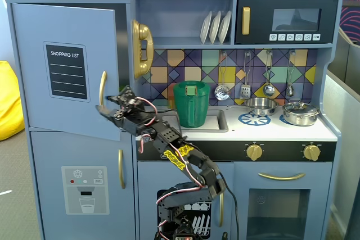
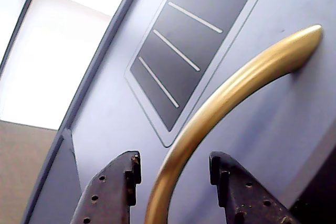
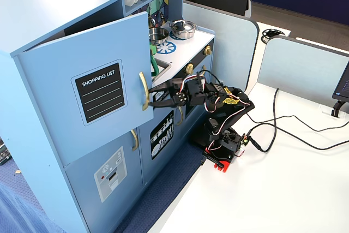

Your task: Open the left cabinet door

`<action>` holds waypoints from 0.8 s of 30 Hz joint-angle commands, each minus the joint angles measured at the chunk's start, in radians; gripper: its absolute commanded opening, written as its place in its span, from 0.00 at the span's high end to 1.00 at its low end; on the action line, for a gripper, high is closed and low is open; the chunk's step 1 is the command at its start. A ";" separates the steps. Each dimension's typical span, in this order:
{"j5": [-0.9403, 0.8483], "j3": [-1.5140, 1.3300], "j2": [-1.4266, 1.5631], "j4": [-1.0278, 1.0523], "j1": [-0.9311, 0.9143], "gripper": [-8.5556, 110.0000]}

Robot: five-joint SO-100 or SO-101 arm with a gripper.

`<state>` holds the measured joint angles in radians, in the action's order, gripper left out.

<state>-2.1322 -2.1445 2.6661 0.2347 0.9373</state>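
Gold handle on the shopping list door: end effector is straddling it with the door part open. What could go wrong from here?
1. The end effector has its jaws open around the gold handle, not clamped, so a pull may slide off the curved bar.
2. The left cabinet door is only ajar; losing the handle would probably leave it part open.
3. The door swings toward the arm, which may get crowded.

The left cabinet door stands ajar at the top left of the toy kitchen in a fixed view, above the dispenser door. Its handle runs between the two fingers of the gripper in the wrist view. To the right, a jug sits in the sink, with pots further right on the stove.
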 commanded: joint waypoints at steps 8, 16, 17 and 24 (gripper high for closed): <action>0.018 0.029 0.156 0.110 -0.135 0.87; 0.092 0.067 0.089 0.109 -0.298 0.87; 0.100 0.072 0.072 0.101 -0.313 0.87; 0.103 0.046 -0.028 0.014 -0.310 0.87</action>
<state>-2.0387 -2.1399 2.6737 0.3206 0.6213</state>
